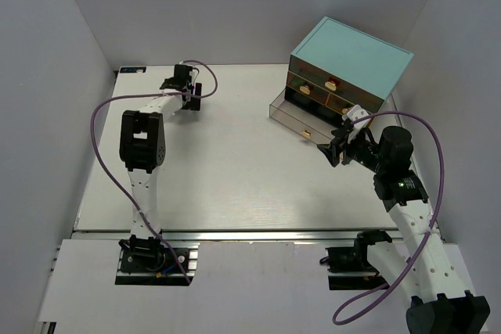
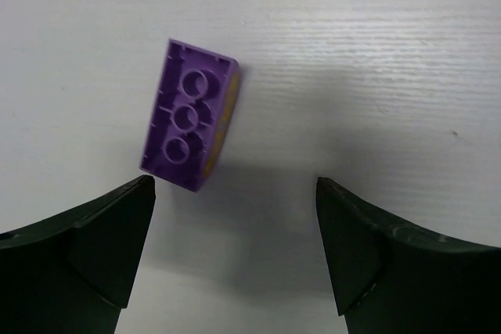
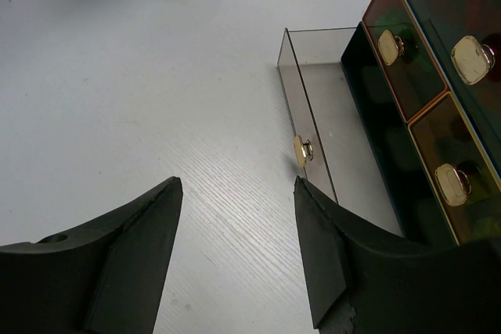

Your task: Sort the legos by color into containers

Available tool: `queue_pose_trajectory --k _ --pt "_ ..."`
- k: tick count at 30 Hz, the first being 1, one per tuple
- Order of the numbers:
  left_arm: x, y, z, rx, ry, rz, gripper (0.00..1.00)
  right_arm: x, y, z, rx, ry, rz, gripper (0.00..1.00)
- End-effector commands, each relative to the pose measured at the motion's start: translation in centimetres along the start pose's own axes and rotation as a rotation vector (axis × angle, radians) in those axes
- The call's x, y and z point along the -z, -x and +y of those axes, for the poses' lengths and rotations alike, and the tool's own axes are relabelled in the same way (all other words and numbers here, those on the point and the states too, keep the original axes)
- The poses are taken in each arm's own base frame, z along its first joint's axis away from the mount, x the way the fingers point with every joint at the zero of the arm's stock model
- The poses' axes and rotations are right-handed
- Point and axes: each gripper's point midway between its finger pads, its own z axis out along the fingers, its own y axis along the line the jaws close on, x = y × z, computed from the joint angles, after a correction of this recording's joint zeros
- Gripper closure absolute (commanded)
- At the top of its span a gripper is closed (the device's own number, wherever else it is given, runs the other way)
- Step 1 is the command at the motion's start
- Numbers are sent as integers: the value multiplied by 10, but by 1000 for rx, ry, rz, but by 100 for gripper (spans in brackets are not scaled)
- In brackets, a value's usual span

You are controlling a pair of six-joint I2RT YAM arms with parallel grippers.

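From above, the left gripper (image 1: 186, 87) hovers well apart from the cabinet (image 1: 352, 56), and the right gripper (image 1: 338, 150) sits just beside the pulled-out drawer (image 1: 301, 119).

Left wrist: the jaws are spread and empty. The purple lego (image 2: 188, 119) lies just ahead, off-centre toward one fingertip, so closing may knock it aside.

Right wrist: the jaws are apart and hold nothing. The drawer lies ahead and to one side, where a finger could bump its front.

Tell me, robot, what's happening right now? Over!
Status: left tool open, empty; right tool open, empty, by pulled-out drawer; purple lego on table ahead of left tool, not gripped; nothing in the way.
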Motion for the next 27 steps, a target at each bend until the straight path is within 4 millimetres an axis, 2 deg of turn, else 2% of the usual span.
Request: queue_pose_trajectory --k 1,7,11,17,18,22,26,27 --pt "1 16 33 -97 61 3 7 0 12 -5 41 -26 -40 35" --pt "-7 25 63 -112 151 -23 7 -2 11 -6 33 -29 -23 34" --pt "-20 24 67 -129 136 -12 7 -2 10 -9 24 -41 -14 34" --pt "-38 23 47 -138 -16 -32 9 -3 8 -12 13 -49 -3 34" --pt "-39 22 38 -144 -68 -36 9 -3 8 -13 13 -52 -2 34" --pt "-47 15 36 -145 -131 -31 11 -4 7 -14 10 -58 5 34" --pt "-55 6 31 -132 -205 -14 21 -4 6 -15 7 -60 9 34" --pt "-56 3 29 -124 -237 -11 30 -4 6 -15 8 -61 10 34"
